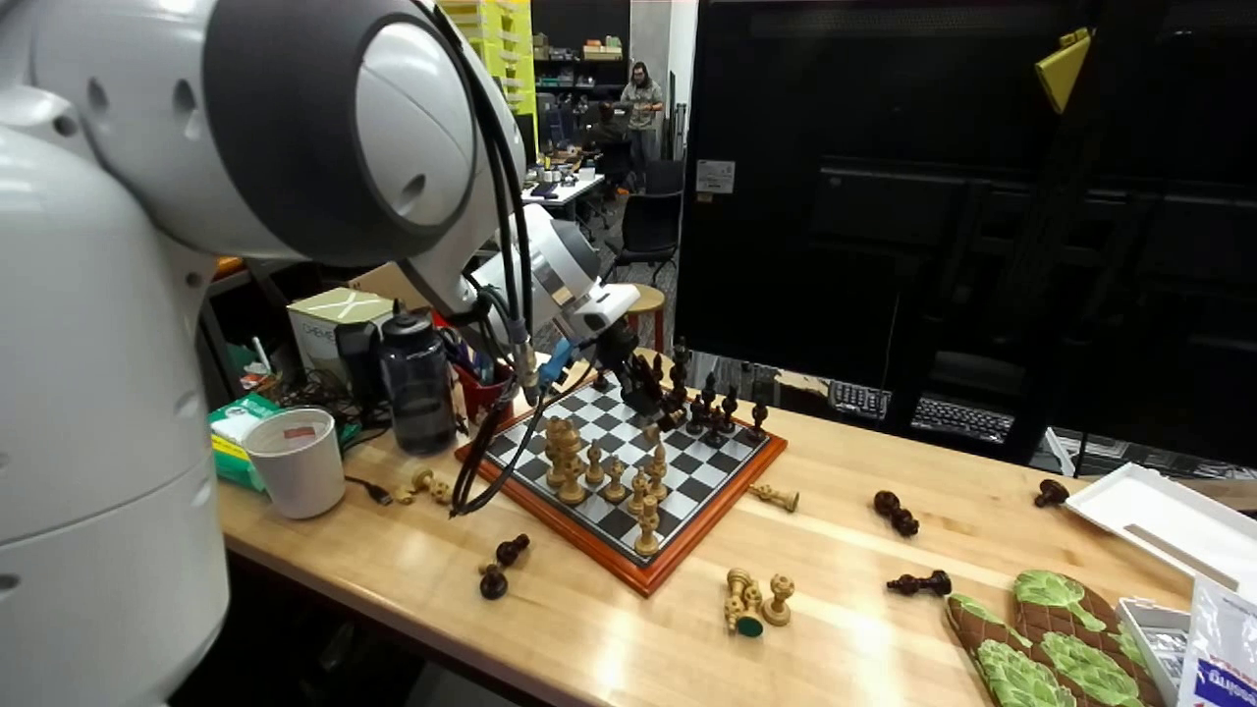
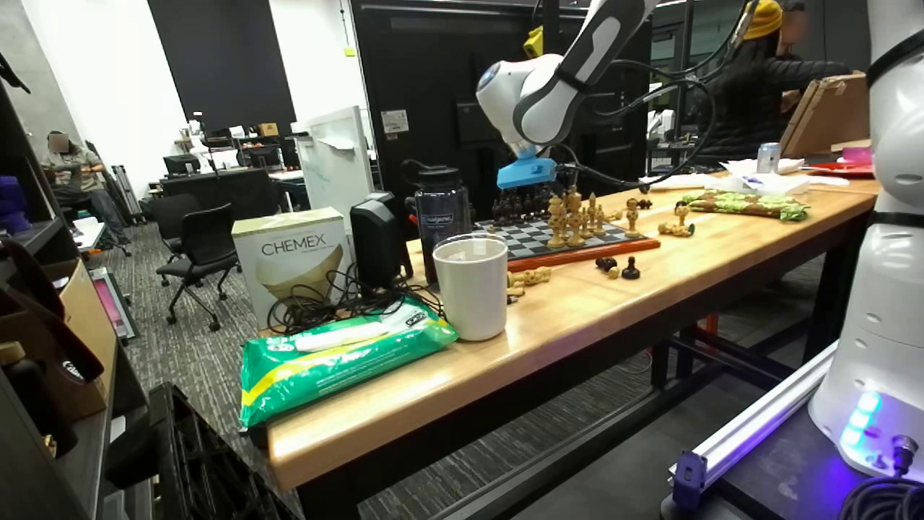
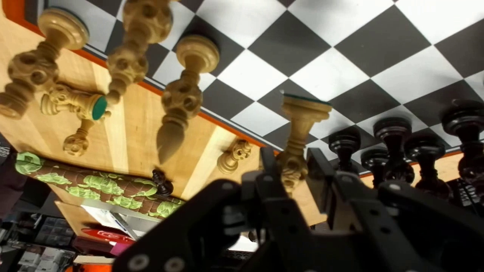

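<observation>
I grip a pale chess piece between my fingers, over the chessboard; on it stand dark chessmen and pale chessmen; beside it, loose pieces lie on the worktop.

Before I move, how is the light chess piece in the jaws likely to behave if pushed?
The light chess piece looks like carved wood, so it probably won't flex. With the jaws around its head, a knock to the flared base could swivel it. If released standing, it might tip, being tall for that base.
</observation>
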{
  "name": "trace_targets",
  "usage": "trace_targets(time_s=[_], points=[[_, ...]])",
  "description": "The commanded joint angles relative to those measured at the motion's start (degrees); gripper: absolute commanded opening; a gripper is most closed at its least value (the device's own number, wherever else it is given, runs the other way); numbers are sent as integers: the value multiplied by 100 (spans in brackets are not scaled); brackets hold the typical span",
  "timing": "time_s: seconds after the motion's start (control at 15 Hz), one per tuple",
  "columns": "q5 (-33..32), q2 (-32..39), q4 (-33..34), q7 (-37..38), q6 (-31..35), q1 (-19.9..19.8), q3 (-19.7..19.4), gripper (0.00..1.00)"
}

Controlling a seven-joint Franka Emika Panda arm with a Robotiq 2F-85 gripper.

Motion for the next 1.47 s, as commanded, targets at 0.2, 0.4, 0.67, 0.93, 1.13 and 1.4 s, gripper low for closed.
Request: trace_targets(time_s=[0.2, 0.4, 0.67, 0.93, 1.13, 1.4], points=[[-415, 396, 450, 169, -191, 222, -15, 6], [-749, 496, 482, 245, -189, 261, -22, 6], [-973, 576, 459, 348, -174, 246, -1, 6], [-1110, 639, 449, 420, -125, 239, 0, 6], [-1256, 666, 430, 476, -135, 236, -5, 6], [-1438, 684, 397, 548, -116, 216, 3, 6]])
